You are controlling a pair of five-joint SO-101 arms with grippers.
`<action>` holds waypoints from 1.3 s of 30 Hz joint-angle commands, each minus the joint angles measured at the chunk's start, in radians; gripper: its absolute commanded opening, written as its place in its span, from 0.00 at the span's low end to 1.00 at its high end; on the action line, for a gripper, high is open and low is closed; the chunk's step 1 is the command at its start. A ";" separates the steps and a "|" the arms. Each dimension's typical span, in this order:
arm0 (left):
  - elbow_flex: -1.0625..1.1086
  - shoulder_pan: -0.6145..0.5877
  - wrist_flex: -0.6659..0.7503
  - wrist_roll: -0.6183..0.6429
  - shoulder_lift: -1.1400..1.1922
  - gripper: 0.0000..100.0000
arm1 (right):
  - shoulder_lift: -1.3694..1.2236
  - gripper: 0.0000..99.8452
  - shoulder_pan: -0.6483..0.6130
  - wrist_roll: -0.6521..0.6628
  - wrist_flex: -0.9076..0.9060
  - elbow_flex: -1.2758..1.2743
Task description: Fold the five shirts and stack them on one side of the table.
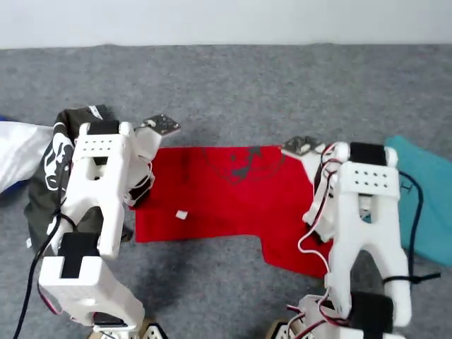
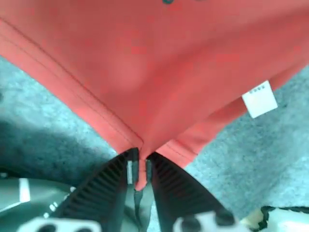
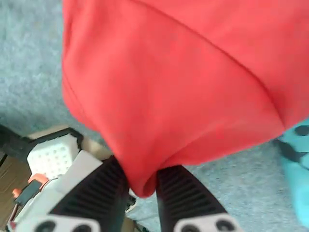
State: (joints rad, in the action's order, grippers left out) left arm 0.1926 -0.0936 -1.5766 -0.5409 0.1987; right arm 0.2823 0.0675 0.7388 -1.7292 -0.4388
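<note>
**Two arms, one red shirt pinched at both ends**

Both arms have hold of the same red shirt (image 1: 219, 201), which lies spread mostly flat in the middle of the grey bench (image 1: 226, 85), right between them. It's bright red with a dark round print (image 1: 244, 162) close to its far edge and a little white tag (image 1: 181, 214) sitting on the cloth toward the left. On the right side, a flap of it hangs out toward the near edge, so the outline isn't a clean rectangle.

The left gripper (image 2: 139, 162) has its black ribbed fingers (image 2: 106, 183) squeezed together on a stitched hem at the shirt's left edge, the cloth pulling up into a V from the pinch. The right gripper (image 3: 142, 181) is clamped on a fatter, bunched fold at the shirt's right edge, red fabric bulging out between its fingers (image 3: 186, 195).

Other laundry: a dark shirt (image 1: 49, 176) with white print is crumpled at the left under the left arm, a white shirt (image 1: 18, 159) pokes in at the far left edge, and a teal shirt (image 1: 424, 205) lies at the right beside the right arm.
</note>
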 commanded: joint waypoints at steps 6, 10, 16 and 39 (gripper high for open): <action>0.004 -0.011 -0.103 -0.104 -0.109 0.01 | 0.117 0.09 0.084 -0.005 0.010 -0.020; 0.005 -0.008 -0.155 -0.114 -0.258 0.07 | 0.177 0.21 0.162 -0.003 -0.012 -0.018; 0.008 -0.012 -0.161 -0.110 -0.459 0.12 | 0.266 0.21 0.170 -0.003 -0.031 -0.018; 0.004 0.325 -0.071 0.287 -0.471 0.01 | 0.633 0.01 0.397 -0.011 -0.064 0.063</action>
State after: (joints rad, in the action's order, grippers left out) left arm 0.2033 0.1197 -1.7070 -0.3291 -0.2432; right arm 0.8730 0.3882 0.7403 -1.7538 -0.4296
